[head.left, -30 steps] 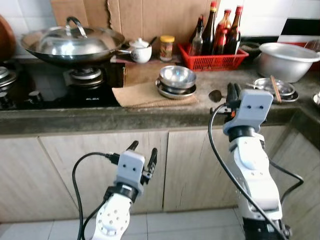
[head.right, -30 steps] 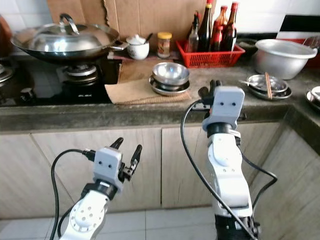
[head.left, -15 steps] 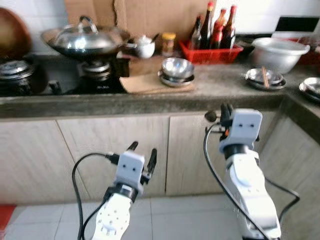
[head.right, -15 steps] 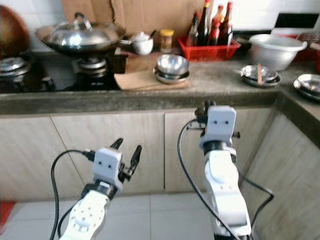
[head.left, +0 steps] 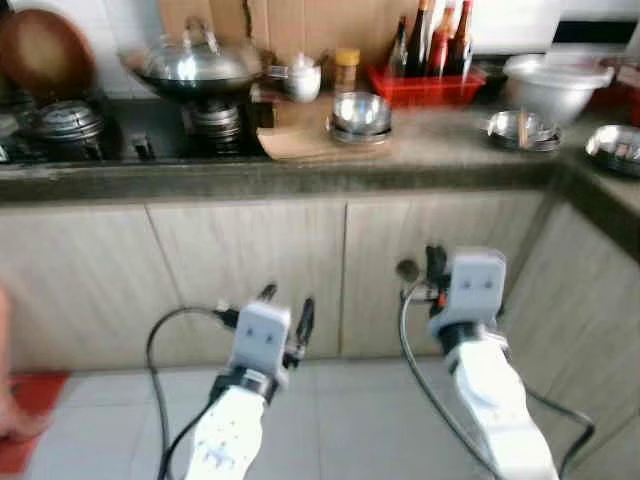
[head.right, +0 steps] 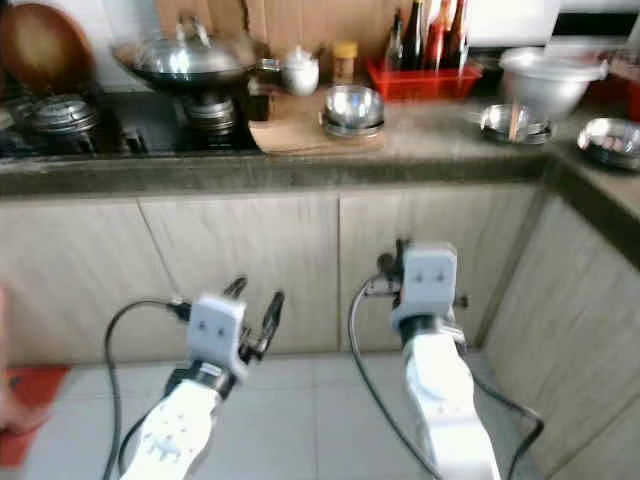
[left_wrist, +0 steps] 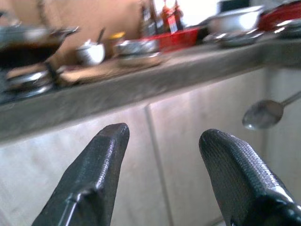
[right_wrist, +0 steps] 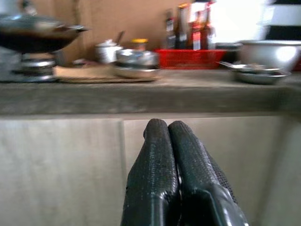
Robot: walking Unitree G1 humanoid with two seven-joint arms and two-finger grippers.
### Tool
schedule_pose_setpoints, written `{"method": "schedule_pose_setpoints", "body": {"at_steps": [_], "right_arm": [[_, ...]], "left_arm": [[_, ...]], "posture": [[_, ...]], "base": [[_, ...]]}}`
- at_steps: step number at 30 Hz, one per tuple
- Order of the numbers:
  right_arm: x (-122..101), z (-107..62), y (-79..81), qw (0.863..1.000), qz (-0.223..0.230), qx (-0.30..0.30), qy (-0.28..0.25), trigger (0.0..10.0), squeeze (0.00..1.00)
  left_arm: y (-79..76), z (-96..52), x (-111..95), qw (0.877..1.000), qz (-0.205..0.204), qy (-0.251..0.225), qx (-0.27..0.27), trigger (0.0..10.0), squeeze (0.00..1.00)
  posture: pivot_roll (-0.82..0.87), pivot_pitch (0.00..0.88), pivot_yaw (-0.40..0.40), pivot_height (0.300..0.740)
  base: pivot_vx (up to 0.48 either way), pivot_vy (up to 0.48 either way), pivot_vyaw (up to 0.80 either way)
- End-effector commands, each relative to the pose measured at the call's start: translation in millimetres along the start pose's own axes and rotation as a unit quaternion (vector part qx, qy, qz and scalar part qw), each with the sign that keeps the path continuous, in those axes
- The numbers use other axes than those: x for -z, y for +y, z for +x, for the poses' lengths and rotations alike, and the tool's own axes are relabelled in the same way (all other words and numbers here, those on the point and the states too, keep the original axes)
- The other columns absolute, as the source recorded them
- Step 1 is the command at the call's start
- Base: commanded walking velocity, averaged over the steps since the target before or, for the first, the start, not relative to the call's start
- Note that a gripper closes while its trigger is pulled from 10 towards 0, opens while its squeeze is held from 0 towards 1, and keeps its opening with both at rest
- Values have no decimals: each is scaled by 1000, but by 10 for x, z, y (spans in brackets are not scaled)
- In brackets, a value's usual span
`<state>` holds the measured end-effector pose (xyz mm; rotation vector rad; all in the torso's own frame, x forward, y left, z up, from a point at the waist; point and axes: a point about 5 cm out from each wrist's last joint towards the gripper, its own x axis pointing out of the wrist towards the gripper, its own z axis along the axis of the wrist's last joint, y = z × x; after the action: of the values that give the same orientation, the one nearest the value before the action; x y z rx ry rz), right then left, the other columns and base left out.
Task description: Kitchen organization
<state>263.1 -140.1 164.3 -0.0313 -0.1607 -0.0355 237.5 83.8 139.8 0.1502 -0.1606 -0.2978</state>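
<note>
My right gripper (head.left: 432,266) is held up in front of the wooden cabinet doors (head.left: 250,270), below the counter edge. Its fingers (right_wrist: 160,141) are pressed together, shut on a metal spoon (left_wrist: 263,114) whose bowl (head.left: 407,270) sticks out towards my left. My left gripper (head.left: 288,298) hangs lower, over the floor, open with nothing between its fingers (left_wrist: 106,150). On the stone counter (head.left: 330,175) stand stacked steel bowls (head.left: 361,115) on a brown mat, a lidded wok (head.left: 200,65) and a red basket of bottles (head.left: 428,80).
A large metal bowl (head.left: 557,85), a steel plate with chopsticks (head.left: 520,128) and another plate (head.left: 612,150) sit at the counter's right, where it turns towards me. A white pot (head.left: 300,78) and jar (head.left: 347,68) stand behind. A red mat (head.left: 35,395) lies on the tiled floor (head.left: 350,400).
The whole picture has shifted: the counter now looks farther and higher, so the camera has moved back. The right gripper, still shut on the spoon, now sits before the cabinet doors.
</note>
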Motion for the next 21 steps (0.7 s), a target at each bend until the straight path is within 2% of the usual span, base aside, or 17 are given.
{"method": "schedule_pose_setpoints", "body": {"at_steps": [1,8,21], "right_arm": [[-67,-7,26,1000,4,-5,-13,10000,0],[-22,-56,33,1000,7,-7,-4,10000,0],[10,-116,54,1000,11,-8,4,10000,0]], "left_arm": [[14,0,-5,1000,0,-1,1,10000,0],[-4,0,8,1000,-3,1,7,10000,0],[-18,-17,28,1000,-4,7,17,10000,0]], "posture": [[124,26,-14,740],[120,16,-14,740],[117,10,-7,740]], "base": [[0,0,-781],[0,0,-781],[0,447,-781]]}}
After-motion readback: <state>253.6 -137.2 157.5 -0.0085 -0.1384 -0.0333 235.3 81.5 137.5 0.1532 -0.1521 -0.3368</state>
